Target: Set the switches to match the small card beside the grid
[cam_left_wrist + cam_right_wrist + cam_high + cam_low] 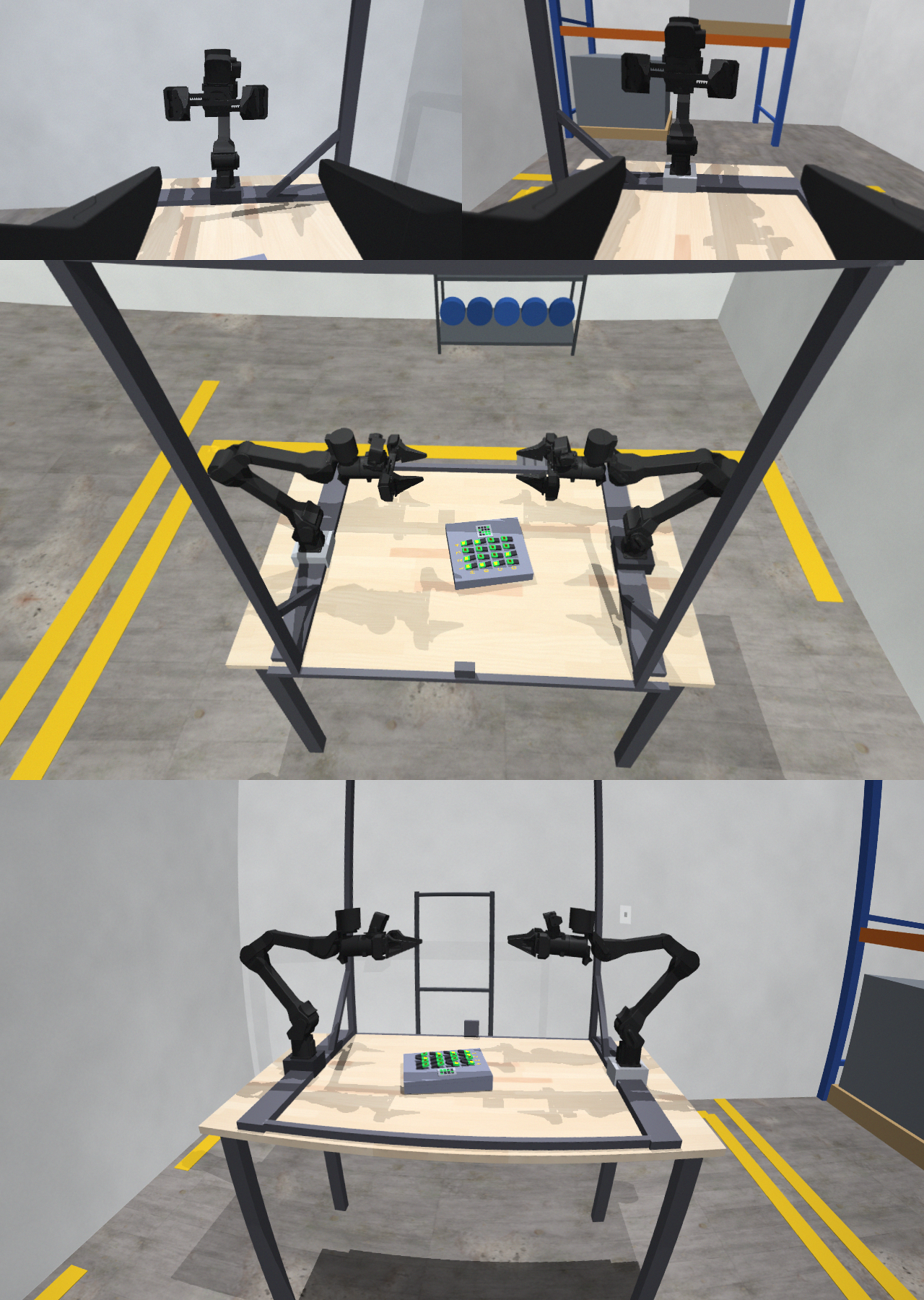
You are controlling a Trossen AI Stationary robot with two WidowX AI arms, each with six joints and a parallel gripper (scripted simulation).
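Observation:
A grey-blue box [507,526] [445,1084] [253,258] sits slightly turned on the table. Its top bears a grid of switches [494,555] [439,1059] with green and black halves. Some lamps look bright yellow, others dark red; exact tilts are too small to tell. The small card [484,531] [446,1071] lies beyond the grid in the top view; its squares are green and dark. My left gripper [424,466] [509,939] [678,80] and right gripper [517,465] [420,940] [216,103] [715,162] are open and empty, facing each other high above the table, away from the box.
The wooden table [362,648] [555,1116] is edged by a dark metal frame [362,674] [452,1140] with tall uprights [769,427]. A small dark block [464,669] [471,1028] sits at the frame's middle, across the box from the card. Arm shadows fall on the table.

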